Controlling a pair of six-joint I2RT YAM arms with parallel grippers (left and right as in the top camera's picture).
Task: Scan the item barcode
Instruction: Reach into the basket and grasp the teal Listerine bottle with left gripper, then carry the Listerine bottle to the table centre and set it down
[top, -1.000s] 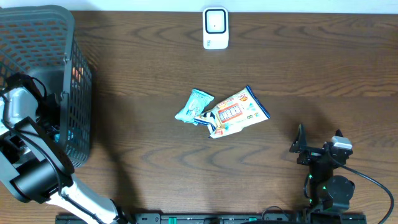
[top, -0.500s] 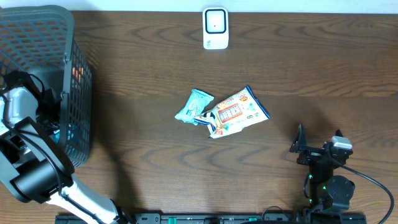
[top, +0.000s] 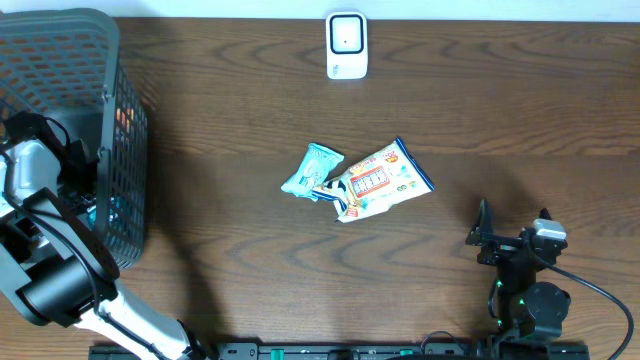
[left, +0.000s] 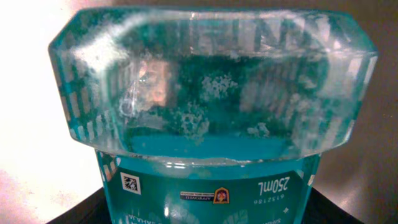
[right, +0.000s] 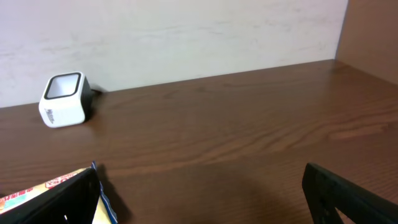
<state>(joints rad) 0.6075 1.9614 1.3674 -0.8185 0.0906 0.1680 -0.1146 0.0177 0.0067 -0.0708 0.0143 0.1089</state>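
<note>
Tally: one mesh basket (top: 60, 50), one white scanner (top: 346, 45), one teal bottle (left: 211, 93). Two snack packs: small teal pack (top: 310, 170), larger printed pack (top: 383, 183). Two arms: left arm (top: 50, 270), right arm (top: 530, 300).

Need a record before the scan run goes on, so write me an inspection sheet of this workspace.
Surface: dark wood-grain table, no damage seen.
Job's things: white scanner at the far edge; teal bottle fills the left wrist view, label print visible.
Clutter: teal packet touching a white snack bag mid-table; grey mesh basket at the left.
Grippers: left gripper down inside the basket, grip on the bottle cannot be confirmed; right gripper open and empty near the front edge.
Cables: black cable loops beside the right arm's base.
Surroundings: pale wall behind the table.
</note>
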